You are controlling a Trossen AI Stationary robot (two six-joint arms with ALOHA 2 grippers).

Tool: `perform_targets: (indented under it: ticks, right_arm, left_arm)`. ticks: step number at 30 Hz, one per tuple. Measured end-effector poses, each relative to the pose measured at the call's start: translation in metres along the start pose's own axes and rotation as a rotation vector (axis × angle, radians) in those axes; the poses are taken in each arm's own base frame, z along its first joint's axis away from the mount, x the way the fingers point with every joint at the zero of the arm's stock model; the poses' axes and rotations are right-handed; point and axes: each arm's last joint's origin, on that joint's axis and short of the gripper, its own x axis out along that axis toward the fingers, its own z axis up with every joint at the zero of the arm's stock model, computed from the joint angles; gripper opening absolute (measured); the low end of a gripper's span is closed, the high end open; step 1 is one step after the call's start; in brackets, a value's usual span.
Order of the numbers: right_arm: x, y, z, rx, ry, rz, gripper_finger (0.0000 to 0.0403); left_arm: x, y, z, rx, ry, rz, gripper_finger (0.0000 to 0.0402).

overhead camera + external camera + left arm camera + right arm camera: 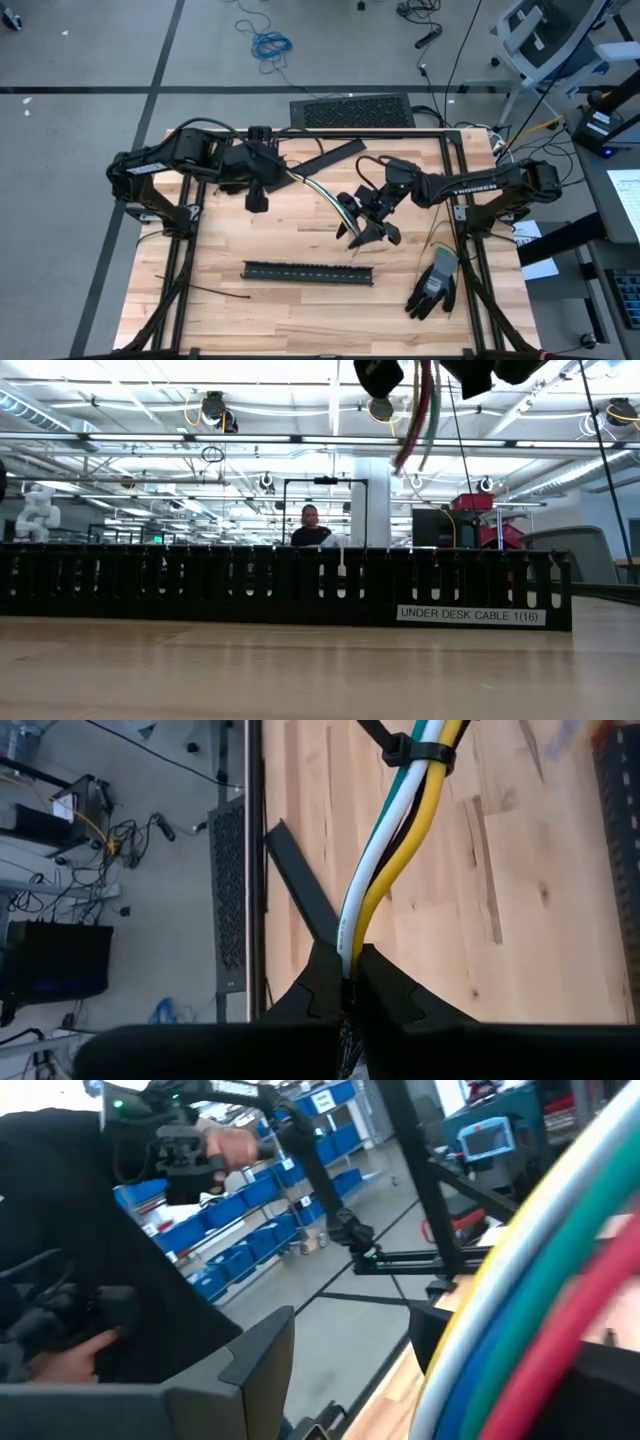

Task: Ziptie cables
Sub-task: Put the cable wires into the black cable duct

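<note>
While the left gripper [350, 982] pinches the cables [385, 870] tight, a black zip tie [415, 750] wraps them. The right gripper [368, 222], beside the cables' other end, has not closed.

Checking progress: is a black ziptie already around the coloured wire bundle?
Yes: the black ziptie wraps around the coloured wire bundle, held by the shut left gripper.

A pale wooden table [300, 240] with a dark metal frame along its edges carries the things. A long black slotted cable tray [308, 272] lies flat near the front middle. A thin black zip tie [205, 290] lies toward the front left corner. A flat black strip [332, 156] lies slantwise near the back edge. A dark work glove [434, 285] rests at the front right.
</note>
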Motion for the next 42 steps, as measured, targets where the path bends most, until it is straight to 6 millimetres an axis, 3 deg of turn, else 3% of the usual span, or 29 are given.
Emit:
perform_targets:
  ticks: [16, 28, 42]
  right_arm:
    - [-0.003, -0.005, -0.011, 0.11, 0.111, 0.023, 0.0191]
    - [-0.004, -0.005, -0.013, 0.093, 0.126, 0.041, 0.0191]
    - [-0.016, -0.016, -0.008, 0.068, 0.101, -0.007, 0.0181]
  left_arm:
    - [-0.004, 0.002, -0.005, 0.005, 0.032, 0.061, 0.0013]
    - [-0.024, 0.009, -0.021, -0.023, 0.041, 0.133, 0.0013]
    - [-0.029, 0.01, -0.026, -0.021, 0.054, 0.149, 0.0012]
